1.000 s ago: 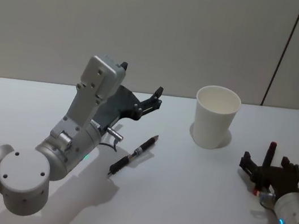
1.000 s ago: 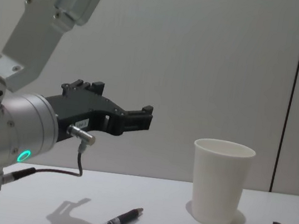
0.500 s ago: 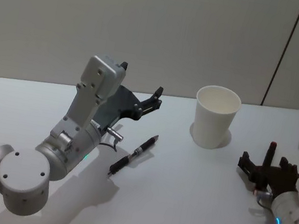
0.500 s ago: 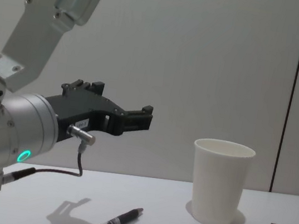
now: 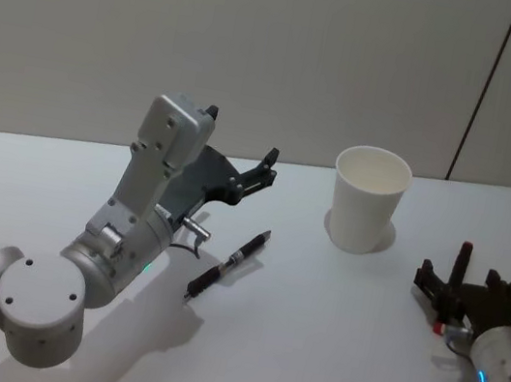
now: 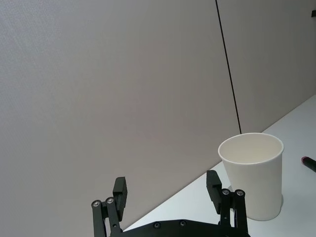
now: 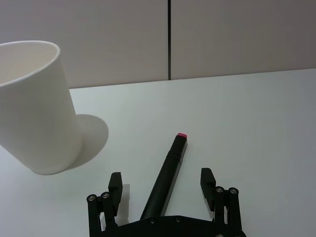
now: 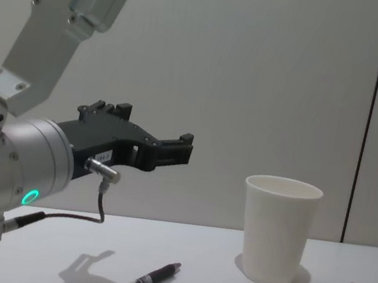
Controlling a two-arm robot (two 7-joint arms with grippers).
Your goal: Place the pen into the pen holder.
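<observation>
My right jaws sat apart, straddling red-tipped pen [image 7: 170,170] on counter [image 7: 247,123], ready to grab. Left jaws apart, idle above other pen [image 5: 228,265].

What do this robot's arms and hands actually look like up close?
Both arms are silver-grey metal with rounded joints. The left arm has a glowing teal ring and a thin dark cable from a metal plug; the right arm shows a small blue light. The left hand and right hand are black, with two blocky fingers and small screws.
</observation>
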